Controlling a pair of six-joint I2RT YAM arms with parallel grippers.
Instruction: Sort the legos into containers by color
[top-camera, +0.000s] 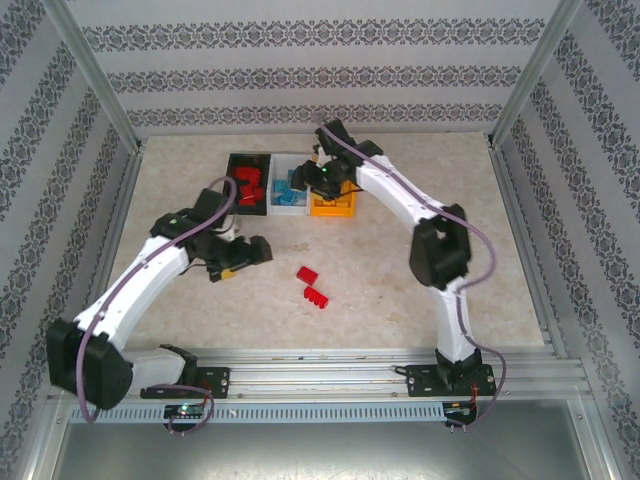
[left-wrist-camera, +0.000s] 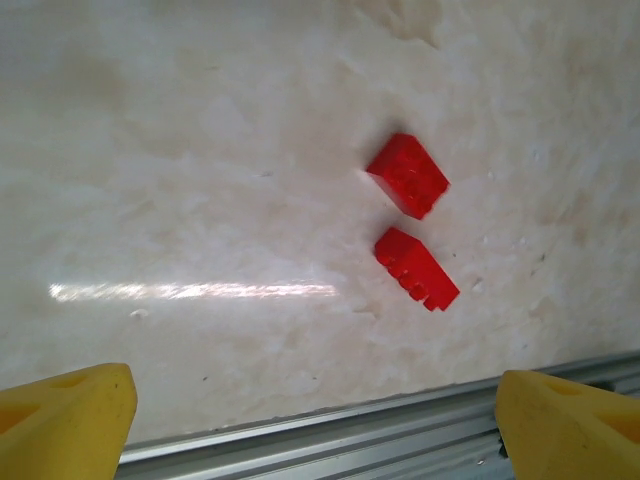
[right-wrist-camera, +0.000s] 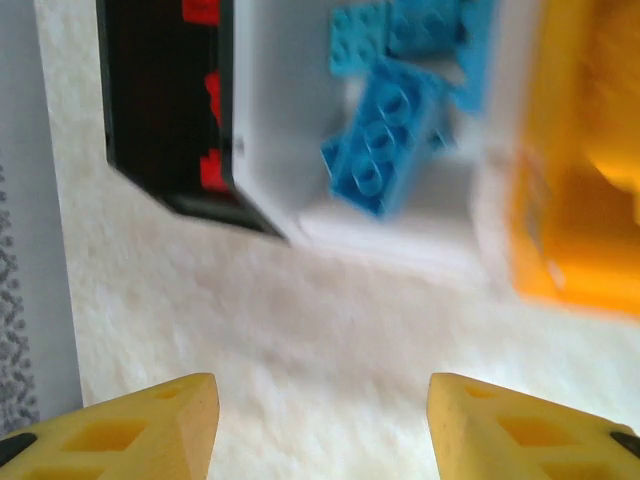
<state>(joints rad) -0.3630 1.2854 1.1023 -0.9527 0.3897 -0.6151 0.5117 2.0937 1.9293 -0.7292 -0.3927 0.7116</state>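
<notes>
While patterned walls (top-camera: 300, 60) enclosed the marbled beige table (top-camera: 380, 300), 2 red legos (top-camera: 317, 296) lay mid-table, the nearer's long axis running far-left to near-right; the left end effector (left-wrist-camera: 315, 420) gaped wide and the right end effector (right-wrist-camera: 320, 420) stood open, both empty.

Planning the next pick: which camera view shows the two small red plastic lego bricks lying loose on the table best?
The left wrist view: the two small red plastic lego bricks appear large and sharp, apart. The top external view shows them as tiny red shapes. The right wrist view faces the white plastic bin.
</notes>
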